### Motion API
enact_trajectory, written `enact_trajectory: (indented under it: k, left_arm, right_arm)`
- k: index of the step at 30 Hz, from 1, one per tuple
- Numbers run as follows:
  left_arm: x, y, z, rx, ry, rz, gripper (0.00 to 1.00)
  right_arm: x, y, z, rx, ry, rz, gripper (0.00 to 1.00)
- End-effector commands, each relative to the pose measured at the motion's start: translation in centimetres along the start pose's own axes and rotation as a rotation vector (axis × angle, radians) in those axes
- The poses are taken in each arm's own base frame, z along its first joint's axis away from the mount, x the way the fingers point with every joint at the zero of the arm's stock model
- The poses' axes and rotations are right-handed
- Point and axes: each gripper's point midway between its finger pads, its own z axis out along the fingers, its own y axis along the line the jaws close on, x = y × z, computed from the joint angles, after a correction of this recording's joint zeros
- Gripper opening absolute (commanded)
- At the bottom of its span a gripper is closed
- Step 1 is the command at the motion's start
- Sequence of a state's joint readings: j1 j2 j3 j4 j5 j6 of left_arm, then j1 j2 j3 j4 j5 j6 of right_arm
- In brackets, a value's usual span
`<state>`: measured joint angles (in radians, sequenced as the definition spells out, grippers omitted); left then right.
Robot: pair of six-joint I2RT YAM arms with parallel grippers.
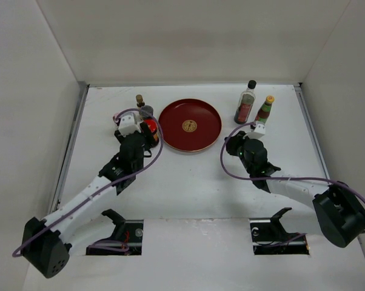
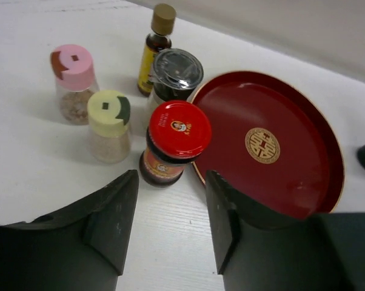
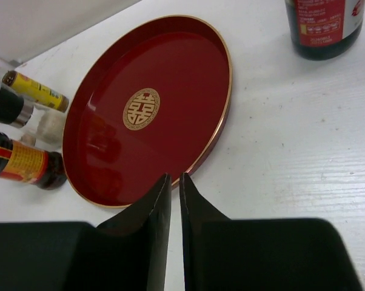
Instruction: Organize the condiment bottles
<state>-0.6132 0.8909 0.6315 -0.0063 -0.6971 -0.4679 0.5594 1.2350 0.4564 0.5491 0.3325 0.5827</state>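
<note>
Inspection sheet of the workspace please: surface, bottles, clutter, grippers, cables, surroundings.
Surface: white table, no spills seen.
Job's things: left of the red plate, upright: pink-capped shaker, yellow-capped shaker, red-lidded jar, grey-capped bottle, brown-capped bottle; right of it: black-capped glass bottle, yellow-capped bottle.
Clutter: the red plate only, nothing on it.
Grippers: left gripper jaws apart high above the table; right gripper shut, holding nothing, by the plate's rim.
Cables: purple cable looped along each arm.
Surroundings: white walls on three sides.
</note>
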Motion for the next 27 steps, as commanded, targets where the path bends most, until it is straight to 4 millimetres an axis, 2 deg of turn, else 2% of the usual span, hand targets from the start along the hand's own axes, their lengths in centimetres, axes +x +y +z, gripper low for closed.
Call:
enact_trajectory:
  k: [1,2,4,5,7,9,15,24,27]
  left_arm:
    - [-1.7,-3.2,1.6,0.107,0.003,-0.002,0.63]
    - [-1.4,-3.1,2.2,0.094,0.014,0.006,0.76]
    - [-1.1,-3.0,3.2,0.076,0.029,0.020,0.88]
    - [-1.0,-3.0,3.6,0.068,0.035,0.028,0.91]
    - [-0.6,-3.0,4.2,0.060,0.045,0.041,0.94]
    - [-0.2,-3.3,4.9,0.058,0.050,0.054,0.94]
    - [1.5,-3.8,7.7,0.046,0.082,0.091,0.94]
    - [3.3,-2.2,10.6,-0.037,0.084,0.126,0.90]
    - [3.6,-2.5,11.5,-0.037,0.084,0.134,0.89]
  right_arm:
    - [-1.2,1.9,0.0,-0.067,-0.037,0.020,0.21]
    - [-1.5,1.9,0.0,-0.067,-0.045,0.018,0.30]
    - [-1.4,1.8,0.1,-0.064,-0.049,0.015,0.53]
    - [-1.3,1.9,0.2,-0.067,-0.046,0.016,0.64]
    - [-1.1,2.0,0.3,-0.073,-0.040,0.015,0.79]
    - [-0.9,2.2,0.3,-0.078,-0.035,0.012,0.88]
    - [-0.8,2.2,0.5,-0.078,-0.034,0.010,0.92]
    - [-0.9,2.2,0.2,-0.090,-0.037,0.021,0.94]
    - [-0.4,2.2,0.4,-0.088,-0.023,0.020,0.94]
